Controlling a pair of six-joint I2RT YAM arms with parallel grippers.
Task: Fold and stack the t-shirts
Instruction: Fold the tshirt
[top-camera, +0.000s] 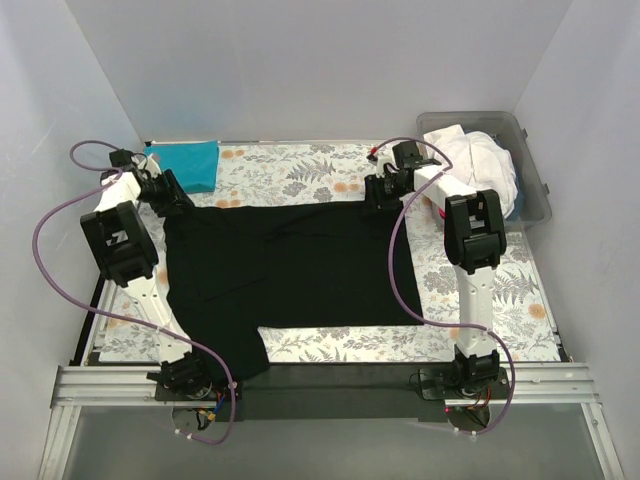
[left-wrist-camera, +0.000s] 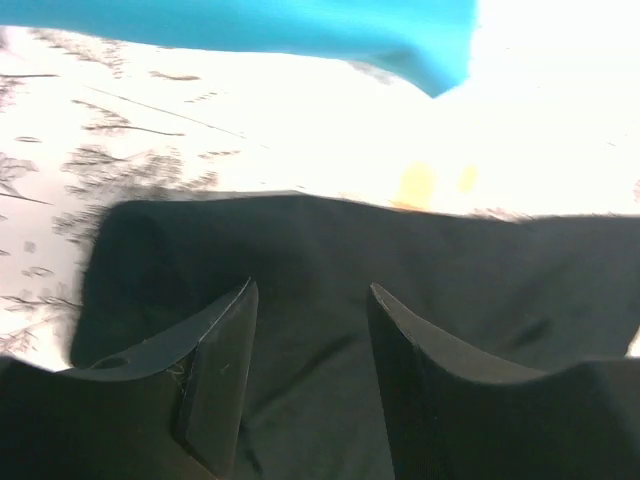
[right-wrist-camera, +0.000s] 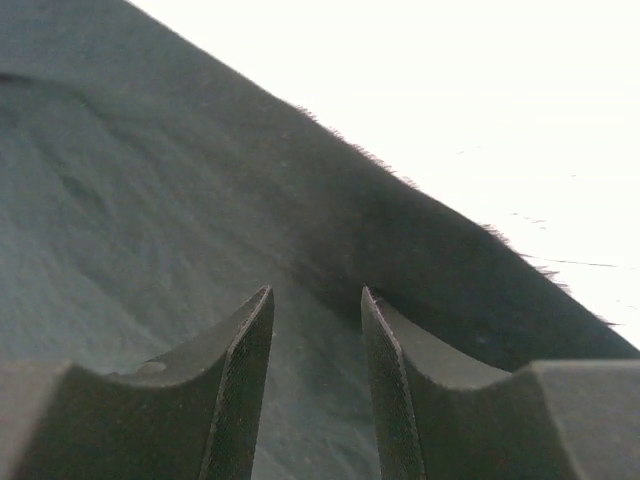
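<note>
The black t-shirt lies spread flat on the floral cloth, one sleeve hanging toward the near left. My left gripper is open over its far left corner; the black cloth lies under the jaws. My right gripper is open over its far right corner, above the black cloth near its edge. The teal-blue t-shirt lies folded at the far left and shows in the left wrist view. The white t-shirt is bunched in the tub.
The clear grey plastic tub stands at the far right, on the floral table cloth. White walls close the back and sides. Purple cables loop from both arms. A metal rail runs along the near edge.
</note>
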